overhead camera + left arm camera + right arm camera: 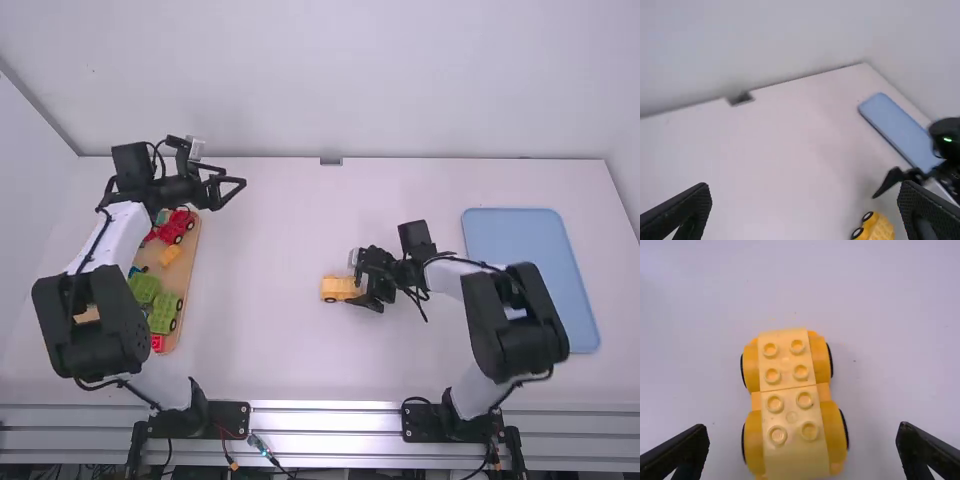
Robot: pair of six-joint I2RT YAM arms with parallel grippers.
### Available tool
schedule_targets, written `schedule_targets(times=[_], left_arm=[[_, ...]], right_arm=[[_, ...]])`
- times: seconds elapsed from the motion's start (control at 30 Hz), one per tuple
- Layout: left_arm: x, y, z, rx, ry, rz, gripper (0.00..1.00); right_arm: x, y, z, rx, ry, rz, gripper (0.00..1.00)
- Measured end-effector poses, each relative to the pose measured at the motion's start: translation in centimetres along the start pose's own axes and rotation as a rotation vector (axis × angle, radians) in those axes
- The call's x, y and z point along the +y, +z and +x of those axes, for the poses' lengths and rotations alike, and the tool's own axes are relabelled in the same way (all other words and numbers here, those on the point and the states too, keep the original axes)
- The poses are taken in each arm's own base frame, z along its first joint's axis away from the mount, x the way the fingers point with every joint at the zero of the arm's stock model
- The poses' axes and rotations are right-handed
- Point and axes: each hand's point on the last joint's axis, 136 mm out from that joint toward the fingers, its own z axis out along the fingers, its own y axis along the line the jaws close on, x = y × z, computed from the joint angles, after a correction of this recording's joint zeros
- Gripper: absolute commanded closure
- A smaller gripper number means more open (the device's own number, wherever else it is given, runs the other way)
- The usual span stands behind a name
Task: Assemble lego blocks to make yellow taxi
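A yellow car base (335, 288) stands on its wheels on the table, right of the middle. My right gripper (356, 284) is open at the base's right end. In the right wrist view the car base (793, 385) shows its pale studded top between the widely spaced fingers of my right gripper (802, 434). My left gripper (236, 182) is open and empty above the table, beyond the tray's far end; the left wrist view has the left gripper (804, 195) with the car base (881, 229) far off. A yellow block (171, 254) lies in the wooden tray.
The wooden tray (190, 262) at the left holds a red car (177, 226), green vehicle pieces (162, 313) and a red block (157, 343), partly under the left arm. A blue tray (528, 240) lies at the right, with the right arm over its near left part.
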Motion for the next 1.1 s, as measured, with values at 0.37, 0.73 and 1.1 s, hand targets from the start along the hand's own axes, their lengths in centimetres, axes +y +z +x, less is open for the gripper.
schedule_targets(times=[0.37, 0.73, 1.1], left_arm=[[6.3, -3.6, 9.5, 0.333, -0.384, -0.527, 0.01], [11.5, -11.0, 12.4, 0.533, -0.286, -0.978, 0.01], [14.5, -15.4, 11.8, 0.852, -0.226, -0.892, 0.03]], right_arm=[[-1.9, -6.4, -1.5, 0.226, -0.117, 0.270, 0.01], [-6.0, -8.7, -2.4, 0.180, -0.057, 0.463, 0.01], [-7.3, -9.3, -3.0, 0.148, -0.038, 0.519, 0.01]])
